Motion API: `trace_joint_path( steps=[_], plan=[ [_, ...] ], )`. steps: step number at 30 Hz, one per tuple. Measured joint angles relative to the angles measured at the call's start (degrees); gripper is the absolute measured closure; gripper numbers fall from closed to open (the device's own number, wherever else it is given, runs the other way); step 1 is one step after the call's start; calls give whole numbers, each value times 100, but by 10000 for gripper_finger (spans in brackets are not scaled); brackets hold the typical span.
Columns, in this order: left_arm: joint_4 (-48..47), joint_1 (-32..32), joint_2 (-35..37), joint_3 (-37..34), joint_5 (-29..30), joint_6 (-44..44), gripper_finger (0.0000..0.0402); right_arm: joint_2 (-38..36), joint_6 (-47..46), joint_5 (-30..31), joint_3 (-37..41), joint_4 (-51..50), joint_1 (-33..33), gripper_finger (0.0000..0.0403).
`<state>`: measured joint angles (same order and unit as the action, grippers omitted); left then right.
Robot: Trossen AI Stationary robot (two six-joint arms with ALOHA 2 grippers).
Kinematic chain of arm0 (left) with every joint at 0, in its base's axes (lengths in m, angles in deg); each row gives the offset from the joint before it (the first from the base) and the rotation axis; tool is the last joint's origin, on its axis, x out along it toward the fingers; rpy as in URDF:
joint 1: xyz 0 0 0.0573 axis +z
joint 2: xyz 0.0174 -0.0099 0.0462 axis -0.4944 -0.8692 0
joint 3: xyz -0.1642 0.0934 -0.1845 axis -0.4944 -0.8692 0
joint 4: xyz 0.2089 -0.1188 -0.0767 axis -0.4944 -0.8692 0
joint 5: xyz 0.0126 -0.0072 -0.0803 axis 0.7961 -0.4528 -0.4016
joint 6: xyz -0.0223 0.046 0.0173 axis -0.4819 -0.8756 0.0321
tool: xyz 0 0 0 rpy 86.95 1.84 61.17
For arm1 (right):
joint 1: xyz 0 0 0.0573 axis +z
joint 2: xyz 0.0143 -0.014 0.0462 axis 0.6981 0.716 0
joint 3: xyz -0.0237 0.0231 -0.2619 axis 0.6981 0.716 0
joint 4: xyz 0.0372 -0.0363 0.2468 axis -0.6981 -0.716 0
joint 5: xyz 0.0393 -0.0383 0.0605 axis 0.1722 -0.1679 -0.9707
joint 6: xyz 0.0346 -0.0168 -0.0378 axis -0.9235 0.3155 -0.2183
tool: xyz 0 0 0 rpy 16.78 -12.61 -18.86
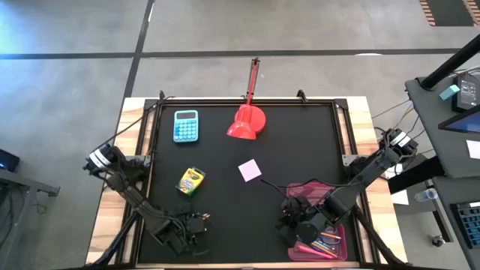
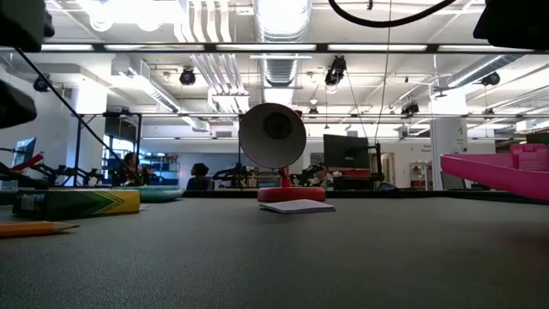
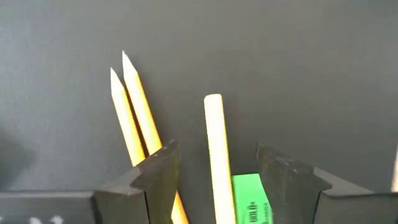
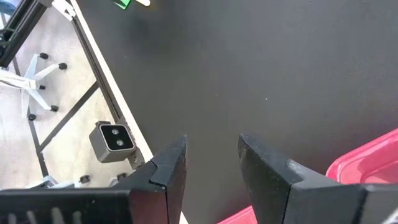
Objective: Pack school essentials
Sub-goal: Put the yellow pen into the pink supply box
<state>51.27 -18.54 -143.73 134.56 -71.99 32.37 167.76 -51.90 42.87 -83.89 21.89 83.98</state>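
Left end effector (image 3: pixel 217 171) straddles a cream stick (image 3: pixel 217 149) beside pencils (image 3: pixel 134 112).

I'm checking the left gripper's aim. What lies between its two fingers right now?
In the left wrist view, a cream stick lies between the open left gripper's fingers, beside a green eraser.
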Motion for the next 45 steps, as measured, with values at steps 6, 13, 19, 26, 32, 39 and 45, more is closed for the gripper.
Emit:
trace_joint_path(
  steps=[6,13,19,26,32,39,45],
  plan=[
    [46,-32,-349,59,7,-15,208,0,-43,0,0,-1,0,271],
    [55,-38,-517,42,14,-17,241,0,-47,2,0,4,-11,271],
    [97,-24,-526,-5,-4,-148,338,0,-47,4,0,4,-37,271],
    [91,-19,-535,-23,16,-133,387,0,-45,9,0,4,-39,271],
    [48,-10,-264,37,93,-135,385,0,-45,7,0,7,-39,271],
    [72,98,536,137,841,-137,385,0,-32,114,0,65,-37,271],
    [856,207,1276,137,2484,-213,385,0,589,1005,1,593,-37,271]
  ],
)
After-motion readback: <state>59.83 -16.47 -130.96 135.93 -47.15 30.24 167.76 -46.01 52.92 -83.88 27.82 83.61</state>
